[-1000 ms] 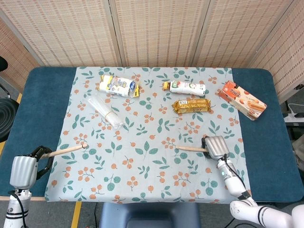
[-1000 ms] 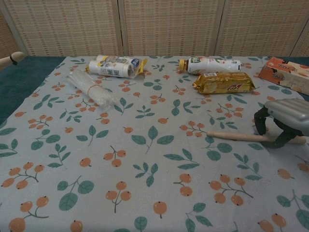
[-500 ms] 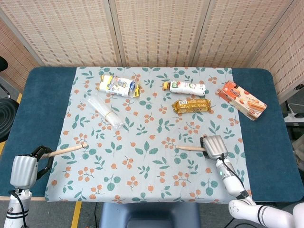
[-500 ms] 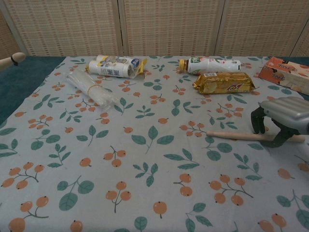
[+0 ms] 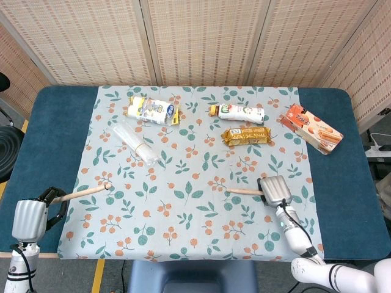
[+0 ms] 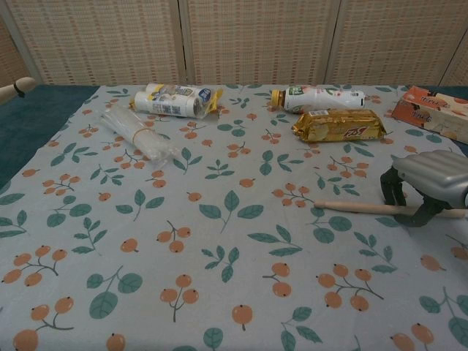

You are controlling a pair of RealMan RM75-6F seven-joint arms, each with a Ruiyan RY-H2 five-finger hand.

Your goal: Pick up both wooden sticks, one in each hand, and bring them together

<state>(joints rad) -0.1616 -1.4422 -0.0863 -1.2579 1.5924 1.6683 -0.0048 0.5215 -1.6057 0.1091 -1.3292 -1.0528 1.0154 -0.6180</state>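
- Since a second ago, the right hand (image 5: 276,190) has drawn slightly toward the near edge of the table in the head view, and in the chest view the right stick (image 6: 365,208) now sits a little tilted, its far end raised where the fingers meet it; the left hand (image 5: 30,218) has stayed where it was, with its stick.
- Nearest, at the left front corner, the left hand holds the left stick (image 5: 85,191) by its near end, fingers curled round it. That stick reaches up and to the right from the hand, its rounded tip over the edge of the floral cloth (image 5: 183,238). The chest view shows only this tip, at the far left border (image 6: 14,88).
- At the right front, the right hand (image 6: 428,183) stands over the thick end of the right stick (image 5: 244,191), dark fingers (image 6: 391,189) down on both sides of it and closed around it. The stick's free end points left, towards the middle of the cloth, low over the fabric.
- Both sticks are well apart, one at each side of the table (image 5: 49,122).
- Further back, left of centre, lies a clear plastic bag (image 5: 135,143).
- Beyond the right hand is a gold biscuit packet (image 5: 245,135), and behind it a white bottle (image 5: 238,111) on its side.
- At the far left lies a white-and-yellow packet (image 5: 151,110); at the far right, an orange box (image 5: 311,127) straddles the cloth's edge.
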